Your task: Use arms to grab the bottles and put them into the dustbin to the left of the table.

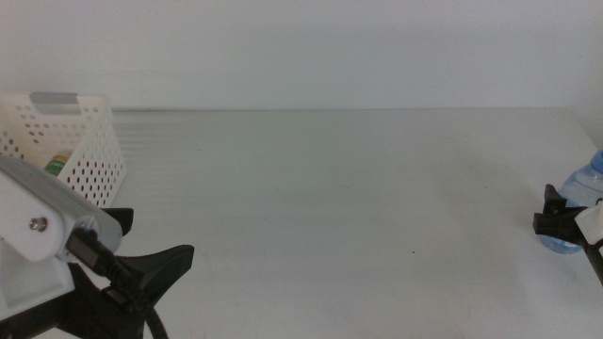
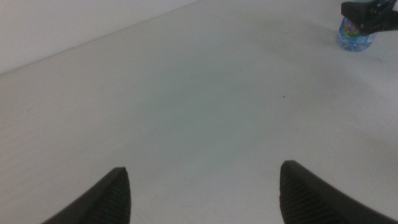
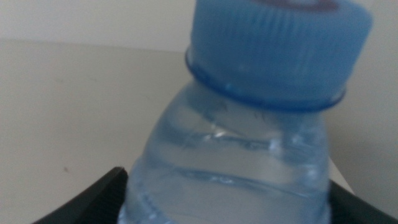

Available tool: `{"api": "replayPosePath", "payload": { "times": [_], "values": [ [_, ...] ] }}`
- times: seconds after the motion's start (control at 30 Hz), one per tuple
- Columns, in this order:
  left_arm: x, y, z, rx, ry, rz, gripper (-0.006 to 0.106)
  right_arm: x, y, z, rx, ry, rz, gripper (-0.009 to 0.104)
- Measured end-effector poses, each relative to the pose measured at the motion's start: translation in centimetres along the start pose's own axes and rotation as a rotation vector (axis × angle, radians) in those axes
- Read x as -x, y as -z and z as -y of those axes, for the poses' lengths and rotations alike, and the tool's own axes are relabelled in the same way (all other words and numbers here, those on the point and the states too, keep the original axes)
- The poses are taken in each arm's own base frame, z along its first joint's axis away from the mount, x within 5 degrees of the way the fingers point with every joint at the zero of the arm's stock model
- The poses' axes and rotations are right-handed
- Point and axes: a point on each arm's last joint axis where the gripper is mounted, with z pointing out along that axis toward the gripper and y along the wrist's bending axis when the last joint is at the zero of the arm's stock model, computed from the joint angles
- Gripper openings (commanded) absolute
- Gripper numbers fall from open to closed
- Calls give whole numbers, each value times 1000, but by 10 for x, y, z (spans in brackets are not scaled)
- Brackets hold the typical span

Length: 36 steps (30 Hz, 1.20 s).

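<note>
Right gripper [image 3: 227,199]: its two dark jaws stand either side of the small clear water bottle with the blue ribbed cap [image 3: 249,143], one tip showing at each flank of the shoulder. Whether they press the plastic or only bracket it, I cannot tell from the wrist view. In the middle view this gripper [image 1: 563,218] sits at the far right edge of the table, against the bottle [image 1: 577,202], which stands upright.

Left gripper [image 2: 202,190]: jaws spread wide, nothing between them, only bare tabletop ahead. In the middle view it [image 1: 155,268] waits at the near left corner, just in front of the white perforated plastic basket with the grey handle strip [image 1: 80,141], which stands at the far left. A glimpse of green and yellow label [image 1: 57,164] shows through the basket's open top, so at least one item seems to be inside.

Large off-white tabletop [image 1: 320,207]: no other bottle or can visible on it.

Judgement: step in hand is securing the water bottle. To do it well, close below the shoulder where the wall is straighter, firmly enough that the soft plastic does not slip, lift straight up before travelling. The basket is well apart, across the whole table, so a handover to the left arm looks likely.
</note>
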Motion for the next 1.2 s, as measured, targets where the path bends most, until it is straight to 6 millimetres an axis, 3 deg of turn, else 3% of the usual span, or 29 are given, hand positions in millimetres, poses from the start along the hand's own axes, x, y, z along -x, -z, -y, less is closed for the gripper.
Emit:
{"api": "replayPosePath", "payload": {
  "times": [0.13, 0.17, 0.3, 0.43, 0.63, 0.97, 1.07, 1.2],
  "values": [
    [0, 0, 0, 0, 0, 0, 74, -1, -1, 0, -4, 43, -5, 7],
    [0, 0, 0, 0, 0, 0, 74, -1, -1, 0, -2, 41, -2, 0],
    [0, 0, 0, 0, 0, 0, 74, 2, 0, -6, 57, -1, 9, 0],
    [0, 0, 0, 0, 0, 0, 74, 12, 8, -33, 252, 5, 24, 0],
    [0, 0, 0, 0, 0, 1, 74, 45, 12, -88, 491, 49, 93, 0],
    [0, 0, 0, 0, 0, 1, 74, 102, 7, -200, 775, 161, 150, 0],
    [0, 0, 0, 0, 0, 1, 74, 110, 2, -228, 824, 159, 162, 0],
    [0, 0, 0, 0, 0, 1, 74, 100, -8, -260, 883, 168, 141, 0]
  ]
}}
